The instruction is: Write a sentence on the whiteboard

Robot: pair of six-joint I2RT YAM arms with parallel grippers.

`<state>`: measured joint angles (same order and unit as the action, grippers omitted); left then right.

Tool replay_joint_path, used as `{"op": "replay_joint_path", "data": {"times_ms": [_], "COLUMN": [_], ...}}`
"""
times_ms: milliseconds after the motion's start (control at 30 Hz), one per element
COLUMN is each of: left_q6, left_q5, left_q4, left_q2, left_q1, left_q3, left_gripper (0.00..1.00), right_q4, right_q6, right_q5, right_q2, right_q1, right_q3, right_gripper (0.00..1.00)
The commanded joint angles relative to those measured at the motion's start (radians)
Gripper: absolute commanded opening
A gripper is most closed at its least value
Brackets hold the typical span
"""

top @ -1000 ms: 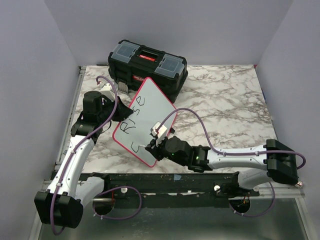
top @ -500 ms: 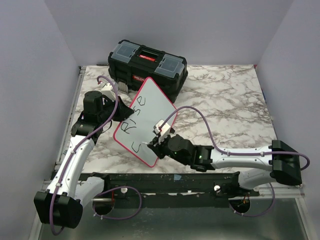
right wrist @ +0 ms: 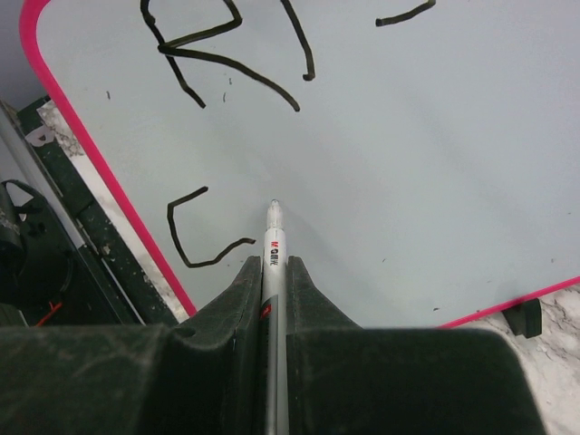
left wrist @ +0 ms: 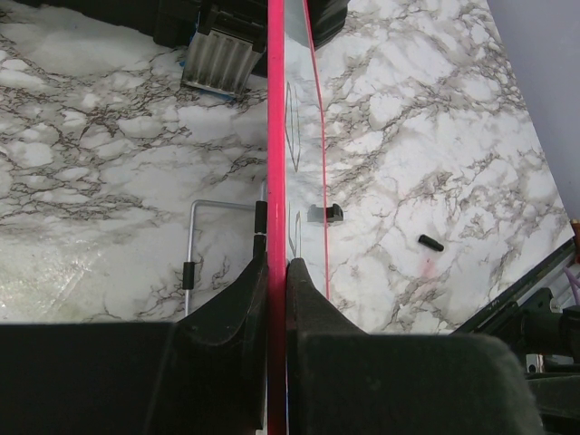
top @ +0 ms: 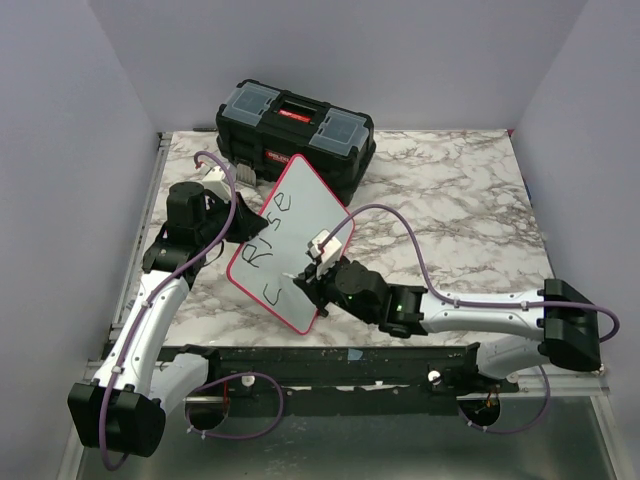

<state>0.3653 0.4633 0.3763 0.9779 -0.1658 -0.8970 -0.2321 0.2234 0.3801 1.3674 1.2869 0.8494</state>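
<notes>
Nudged the marker (right wrist: 275, 237), squeezed in the right pincer (top: 314, 283), just right of the done C. Next letter of the sentence (top: 268, 240) due. Keeps the whiteboard (top: 310, 205) tilted above the counter (top: 450, 200), rim pinched in the left pincer (left wrist: 276, 276).

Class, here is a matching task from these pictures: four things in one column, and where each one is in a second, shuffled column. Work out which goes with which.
Things
1. whiteboard
2. marker pen
3. toolbox
4. letter C

Places
a. at the far edge of the table
b. gripped in the right hand, tip pointing at the board
c. drawn near the pink rim, left of the pen tip in the right wrist view
d. clamped by its edge in the left hand

Pairs: 1-d, 2-b, 3-a, 4-c
</notes>
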Motion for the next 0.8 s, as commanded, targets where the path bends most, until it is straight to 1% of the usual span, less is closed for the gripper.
{"op": "replay_joint_path", "data": {"times_ms": [0, 400, 767], "left_q6": [-0.089, -0.091, -0.092], "left_q5": [-0.034, -0.035, -0.037], "left_q4": [0.032, 0.033, 0.034], "left_q2": [-0.007, -0.007, -0.006], "left_q1": [-0.014, -0.017, -0.017], "left_q3": [-0.005, -0.006, -0.008], "left_gripper": [0.00, 0.00, 0.00], "right_q4": [-0.013, -0.038, -0.045], "right_q6": [-0.011, -0.010, -0.008], "right_q5": [0.008, -0.061, -0.145], "right_q2": [0.029, 0.077, 0.079], "right_q1": [-0.017, -0.024, -0.024], "right_q3": [0.046, 0.073, 0.059], "right_gripper": [0.01, 0.01, 0.01]}}
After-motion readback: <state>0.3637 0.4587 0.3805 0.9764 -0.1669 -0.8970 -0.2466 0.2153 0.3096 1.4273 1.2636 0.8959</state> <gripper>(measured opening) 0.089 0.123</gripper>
